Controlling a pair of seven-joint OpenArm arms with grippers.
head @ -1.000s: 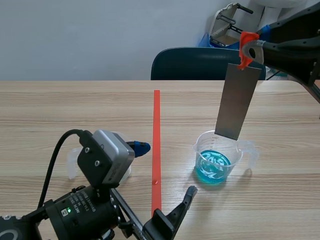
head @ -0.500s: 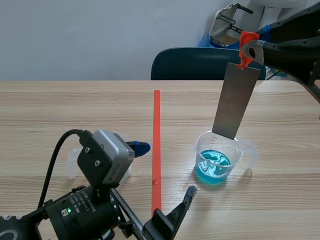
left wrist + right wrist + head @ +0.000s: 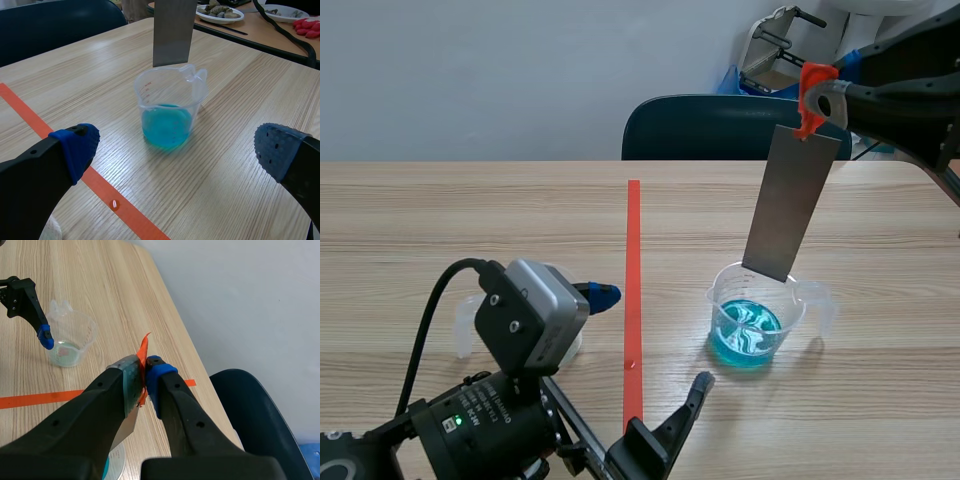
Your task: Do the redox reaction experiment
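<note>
The grey metal strip (image 3: 785, 205) hangs nearly upright, its lower end at the mouth of the beaker (image 3: 757, 318) of blue liquid on the right, directly beneath. The right gripper (image 3: 144, 374) pinches its orange-tabbed top. The left gripper (image 3: 177, 147), near, gapes wide and holds nothing. The beaker's red graduations can't be read.

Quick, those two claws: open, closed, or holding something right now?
Left gripper: open, holding nothing.
Right gripper: closed on the metal plate, at its orange tab, above the beaker.
</note>
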